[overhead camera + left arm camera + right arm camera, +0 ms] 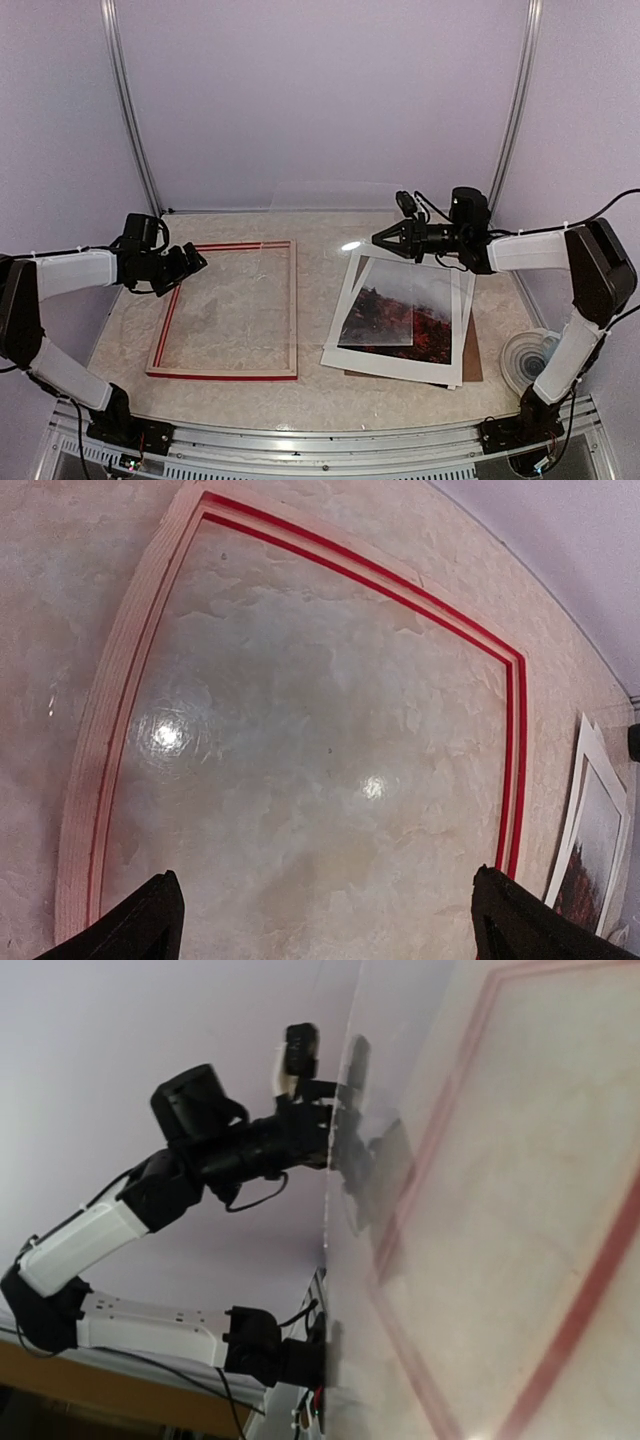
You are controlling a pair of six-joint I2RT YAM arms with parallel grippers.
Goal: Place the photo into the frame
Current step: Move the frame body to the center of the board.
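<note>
Fingers (pixel 150 925) of the left gripper (pixel 183 272) are held wide apart with nothing between them, just above the far corner of the frame (pixel 222 373) on that arm's own side. The red rails are laid flat on the marbled table (pixel 320 395), below and ahead of the tool. The right gripper (pixel 384 241) is drawn fully together, apparently pinched on the edge of a clear pane (pixel 330 212) raised off the table. The photo (pixel 400 310) is seen directly below and nearward of that gripper, stacked on a white sheet (pixel 331 350) and a brown panel (pixel 473 362), and touched by neither tool.
</note>
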